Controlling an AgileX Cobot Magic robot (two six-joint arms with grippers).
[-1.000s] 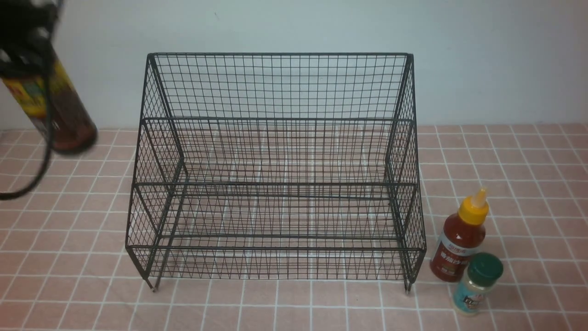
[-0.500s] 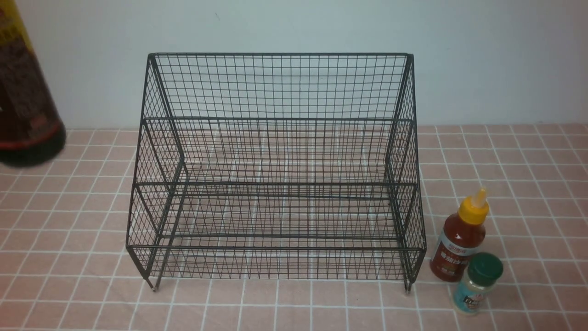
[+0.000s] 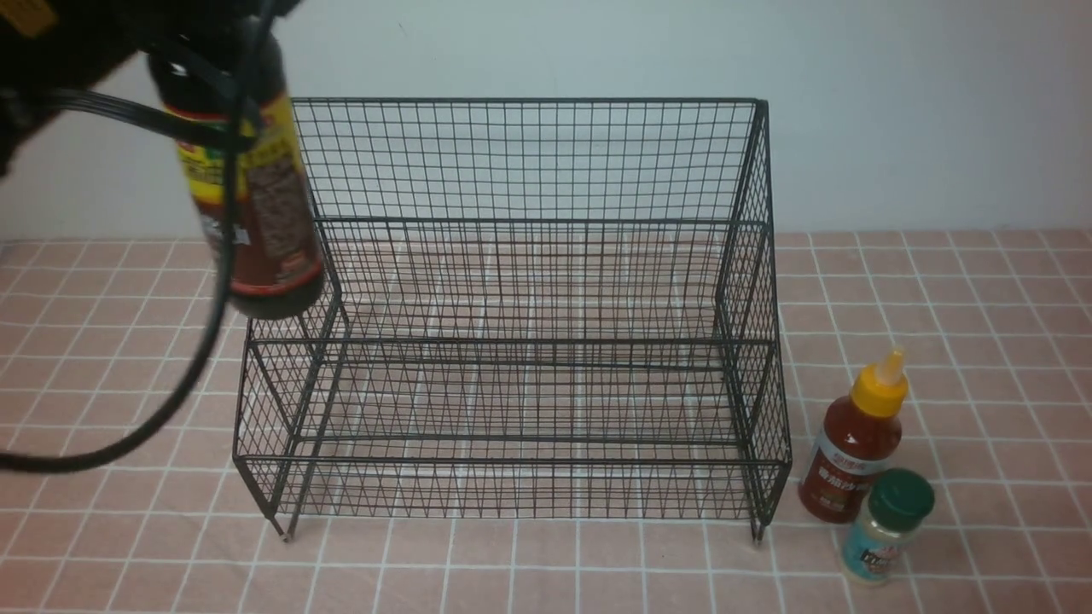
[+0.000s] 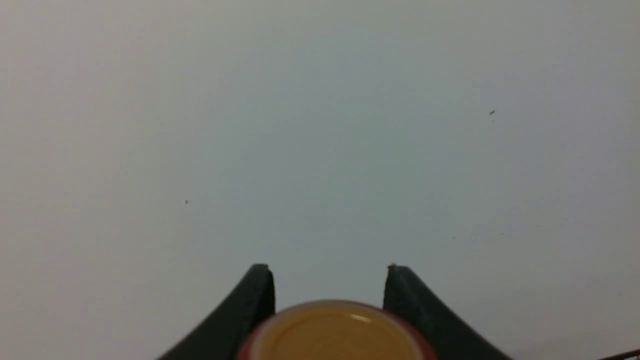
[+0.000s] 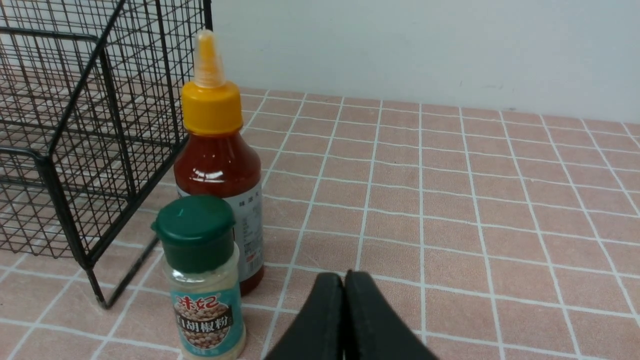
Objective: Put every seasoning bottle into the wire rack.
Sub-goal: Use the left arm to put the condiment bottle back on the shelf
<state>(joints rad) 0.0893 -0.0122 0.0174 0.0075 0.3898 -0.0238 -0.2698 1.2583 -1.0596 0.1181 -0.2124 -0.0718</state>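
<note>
Pale wall (image 3: 896,128) behind; soy-sauce bottle (image 3: 256,213) hangs pinched in left hand (image 4: 328,274); right hand (image 5: 344,280) closed.

My left arm (image 3: 60,51) is a blurred black bulk, and a thick black cable (image 3: 201,354) trails from it in a long curve. My left gripper (image 4: 328,272) has two matte black fingers (image 4: 250,305), broad at the root, tapering to blunt tips. My right gripper (image 5: 344,282) has fingers (image 5: 320,320) of the same smooth black.
</note>
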